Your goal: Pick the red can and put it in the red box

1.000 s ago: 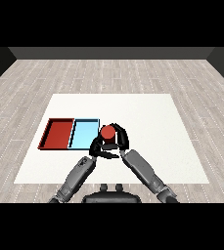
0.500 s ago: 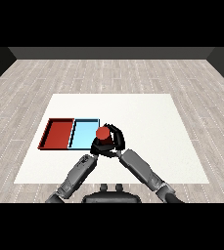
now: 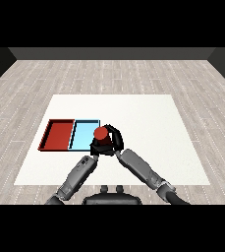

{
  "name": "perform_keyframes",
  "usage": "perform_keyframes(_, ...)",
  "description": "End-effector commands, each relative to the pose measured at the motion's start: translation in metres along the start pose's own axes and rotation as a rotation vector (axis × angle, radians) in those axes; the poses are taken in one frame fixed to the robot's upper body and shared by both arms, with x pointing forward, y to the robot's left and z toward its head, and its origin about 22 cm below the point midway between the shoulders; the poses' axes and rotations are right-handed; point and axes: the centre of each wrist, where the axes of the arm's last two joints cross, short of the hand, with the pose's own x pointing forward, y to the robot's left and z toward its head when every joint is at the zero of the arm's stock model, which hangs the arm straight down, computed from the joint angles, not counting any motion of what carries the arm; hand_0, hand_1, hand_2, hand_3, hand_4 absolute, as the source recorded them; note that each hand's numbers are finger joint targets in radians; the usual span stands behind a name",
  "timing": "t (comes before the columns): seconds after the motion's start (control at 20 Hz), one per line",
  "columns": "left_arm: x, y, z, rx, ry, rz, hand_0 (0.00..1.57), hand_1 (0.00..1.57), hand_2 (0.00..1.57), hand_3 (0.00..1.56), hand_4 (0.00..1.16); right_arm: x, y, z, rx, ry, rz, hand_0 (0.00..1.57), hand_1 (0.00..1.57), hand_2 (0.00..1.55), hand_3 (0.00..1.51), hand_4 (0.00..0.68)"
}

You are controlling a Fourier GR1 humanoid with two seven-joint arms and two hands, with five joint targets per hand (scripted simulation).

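At the left we see the red tray (image 3: 59, 135), with nothing in it yet, and beside it the blue tray (image 3: 84, 134). Our left hand (image 3: 95, 147) sits low by the blue tray's near right corner; we cannot tell how its fingers are set. The can (image 3: 102, 134) has shifted left since a second ago and now hangs at the blue tray's right edge, our right hand (image 3: 115, 140) curled round it. We judge the carry under way, with the blue tray left to cross.
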Motion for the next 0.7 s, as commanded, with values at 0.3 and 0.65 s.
perform_keyframes(0.3,-0.001,-0.012,-0.001,0.118,0.026,-0.073,1.56,1.56,1.51,1.41,0.97,0.01,0.013,0.016,0.008,0.001,-0.04,1.5,1.5,1.45,1.38,0.606)
perform_keyframes(0.65,0.012,-0.023,-0.01,0.165,-0.026,-0.075,1.57,1.57,1.53,1.43,0.97,0.003,0.001,0.003,0.01,0.024,-0.073,1.45,1.45,1.44,1.38,0.597)
